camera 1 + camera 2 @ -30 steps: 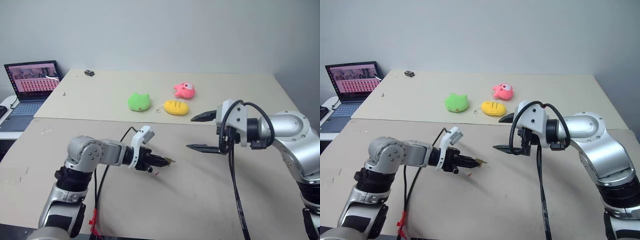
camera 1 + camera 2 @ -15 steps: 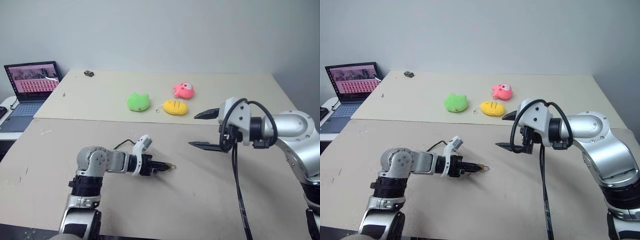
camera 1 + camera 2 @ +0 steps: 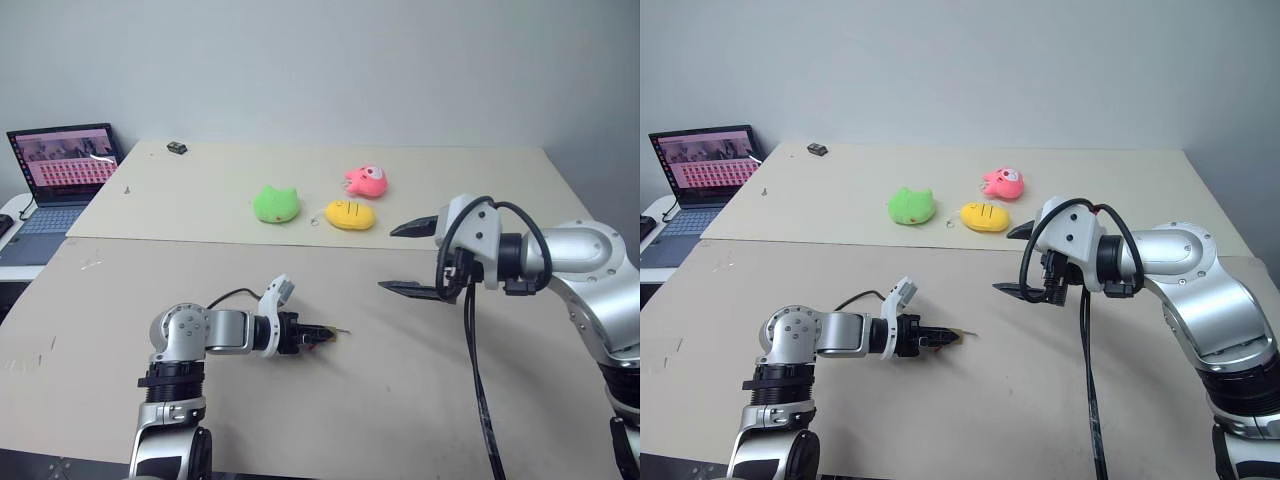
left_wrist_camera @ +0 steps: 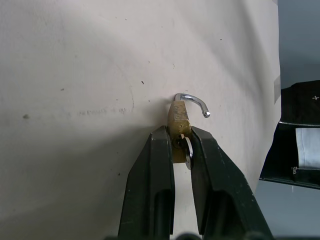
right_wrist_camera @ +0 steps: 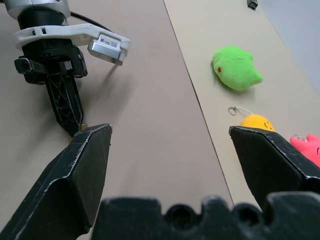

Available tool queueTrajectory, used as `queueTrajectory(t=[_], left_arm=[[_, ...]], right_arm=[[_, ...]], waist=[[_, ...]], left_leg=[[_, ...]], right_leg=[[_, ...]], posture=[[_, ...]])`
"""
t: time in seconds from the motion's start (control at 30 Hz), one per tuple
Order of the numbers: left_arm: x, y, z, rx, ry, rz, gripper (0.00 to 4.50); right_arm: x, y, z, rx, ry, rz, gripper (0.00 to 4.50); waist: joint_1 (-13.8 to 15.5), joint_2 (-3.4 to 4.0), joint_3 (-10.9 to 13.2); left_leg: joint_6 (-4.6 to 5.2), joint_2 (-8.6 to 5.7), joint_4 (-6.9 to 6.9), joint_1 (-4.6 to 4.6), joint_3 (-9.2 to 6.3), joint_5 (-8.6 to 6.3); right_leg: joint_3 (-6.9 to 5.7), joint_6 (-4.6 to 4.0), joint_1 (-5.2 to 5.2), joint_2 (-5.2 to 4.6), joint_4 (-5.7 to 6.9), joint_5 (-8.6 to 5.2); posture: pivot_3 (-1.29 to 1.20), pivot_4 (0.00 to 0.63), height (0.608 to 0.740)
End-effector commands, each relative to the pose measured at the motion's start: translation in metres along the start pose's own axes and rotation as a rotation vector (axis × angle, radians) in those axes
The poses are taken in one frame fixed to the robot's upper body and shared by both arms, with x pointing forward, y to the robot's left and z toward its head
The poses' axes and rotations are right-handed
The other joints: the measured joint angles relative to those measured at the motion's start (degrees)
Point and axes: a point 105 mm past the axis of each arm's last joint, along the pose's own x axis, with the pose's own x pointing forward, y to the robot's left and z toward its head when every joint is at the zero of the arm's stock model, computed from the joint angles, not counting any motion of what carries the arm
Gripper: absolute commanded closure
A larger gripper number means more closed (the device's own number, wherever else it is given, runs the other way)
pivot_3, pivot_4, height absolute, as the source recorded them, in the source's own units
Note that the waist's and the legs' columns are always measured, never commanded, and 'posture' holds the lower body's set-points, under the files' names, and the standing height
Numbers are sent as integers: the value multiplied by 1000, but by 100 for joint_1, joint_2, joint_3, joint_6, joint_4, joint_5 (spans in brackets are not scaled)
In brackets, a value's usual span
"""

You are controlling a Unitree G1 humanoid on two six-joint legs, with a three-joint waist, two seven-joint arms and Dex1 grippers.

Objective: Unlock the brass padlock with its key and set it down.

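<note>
Tan table (image 3: 420, 400), left gripper (image 4: 181, 145) clamping brass padlock (image 4: 177, 120), bare surface around

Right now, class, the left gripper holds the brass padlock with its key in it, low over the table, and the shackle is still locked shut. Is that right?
Not quite. The left wrist view shows the brass padlock, with the key in it, held in the left gripper, but the shackle has sprung open, its free end clear of the body. The rest stands.
</note>
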Motion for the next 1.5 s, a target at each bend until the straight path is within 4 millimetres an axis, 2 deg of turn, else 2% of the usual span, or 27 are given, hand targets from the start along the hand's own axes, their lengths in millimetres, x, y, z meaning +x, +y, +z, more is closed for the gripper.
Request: queueTrajectory(t=[0.03, 0.4, 0.47, 0.5, 0.63, 0.8, 0.97, 1.1, 1.2, 1.27, 1.33, 1.43, 1.5], left_arm=[[-2, 3, -5, -2, 16, 20, 4458], [-3, 2, -15, -6, 41, 0, 4458], [-3, 2, -15, -15, 40, -4, 3448], [-3, 2, -15, -19, 40, -6, 3266], [-9, 5, -16, -22, 46, 1, 1732], [-41, 39, -15, -31, 41, 160, 47], [-72, 64, -9, 22, 26, 307, 47], [-97, 72, 9, 207, -10, 372, 47], [-105, 54, 30, 421, -97, 274, 47], [-109, 28, 38, 627, -135, 161, 47], [-113, 8, 40, 749, -155, 79, 47], [-120, -11, 43, 897, -164, 27, 47], [-124, -20, 45, 962, -166, 11, 47]], right_arm=[[-2, -3, 9, -51, -23, -13, 73], [-2, -1, 7, -50, -13, -4, 73], [-2, -1, 7, -52, -13, -4, 0], [-2, -1, 7, -52, -13, -3, 0], [-2, -1, 7, -53, -11, -2, 0], [-1, -1, 5, -52, -8, 1, 0], [-1, -2, 4, -52, -6, 0, 0], [-1, -1, 3, -48, -3, 6, 0], [-2, 2, 1, -22, -3, 28, 0], [-4, 7, -2, 19, 1, 68, 0], [-7, 11, -5, 54, 2, 93, 0], [-10, 14, -8, 133, -28, 114, 0], [-12, 16, -9, 180, -51, 123, 0]], waist=[[1, 0, 0], [3, 2, -1], [4, 2, -1], [2, 2, -1], [11, 1, -1], [-85, -4, 2], [-197, -21, 12], [-272, -27, 18], [-278, -18, 37], [-239, -1, 65], [-165, -3, 69], [-42, 0, 66], [8, 4, 64]], left_leg=[[0, 0, 0, 0, 0, 0], [0, 0, 0, 0, -2, 0], [0, -1, 0, -1, -1, 0], [0, -2, 0, -1, -1, 0], [0, -2, 0, 1, -1, 0], [0, 5, -6, 2, -1, 0], [-7, 13, -48, 100, -3, 2], [-24, 20, -78, 130, -15, 12], [-25, 30, -92, 163, -24, 12], [-25, 39, -94, 166, -21, 12], [-25, 44, -85, 164, -17, 13], [-26, 41, -65, 61, -2, 12], [-15, 14, -51, 22, -17, 6]], right_leg=[[0, 0, 0, 0, 0, 0], [0, 0, 0, -1, 0, 0], [0, 0, 0, -1, -1, 0], [0, 0, 0, -2, -1, 0], [0, 0, 4, -2, -1, 0], [0, -1, 14, 6, 2, -1], [1, 17, 86, 18, 3, -38], [14, 8, 90, 24, 5, -45], [40, -4, 89, 51, 9, -41], [53, -10, 87, 71, 9, -40], [58, -11, 62, 100, 4, -39], [93, -42, -25, 92, -1, 4], [124, -39, -33, 92, -4, 16]], posture=[[0, 150, 657], [0, 150, 657], [0, 150, 657], [0, 150, 657], [0, 150, 657], [0, 150, 657], [0, 150, 657], [0, 150, 657], [0, 150, 657], [0, 150, 657], [0, 150, 657], [0, 150, 657], [0, 150, 657]])
